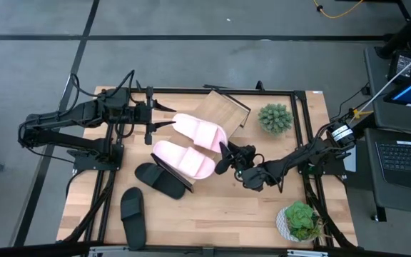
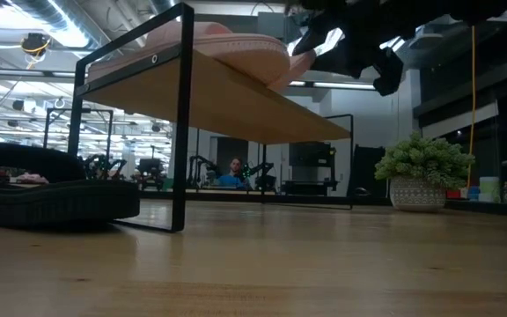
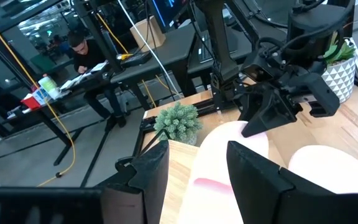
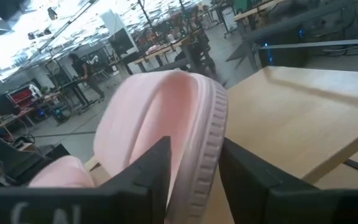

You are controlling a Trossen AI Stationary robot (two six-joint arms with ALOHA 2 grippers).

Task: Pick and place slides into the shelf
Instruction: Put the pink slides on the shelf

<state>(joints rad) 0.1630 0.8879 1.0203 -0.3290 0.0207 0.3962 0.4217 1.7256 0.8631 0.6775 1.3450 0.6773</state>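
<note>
Two pale pink slides lie side by side on the slanted wooden shelf (image 1: 228, 109) (image 2: 227, 97): the far one (image 1: 200, 132) and the near one (image 1: 184, 158). Two black slides rest sole-down on the tabletop, one (image 1: 161, 178) beside the shelf and one (image 1: 133, 213) nearer the front edge. My right gripper (image 1: 222, 157) is opening at the far pink slide's right end. My left gripper (image 1: 167, 124) is open, with its fingers by that slide's left end (image 3: 211, 177). My right gripper is letting go of the far pink slide's right end, with its ribbed sole edge (image 4: 199, 149) still between the two fingers, coming level from the table's right. The slide lies on the shelf board (image 4: 303, 106). My left gripper: I cannot tell whether its fingers touch the slide's left end.
A potted plant (image 1: 275, 118) stands right of the shelf, and another in a patterned pot (image 1: 300, 220) stands at the near right. Black frame rails (image 1: 307, 128) border the table. Bare tabletop lies at the front middle (image 1: 220, 214). A person sits at a desk beyond the table (image 3: 82, 53).
</note>
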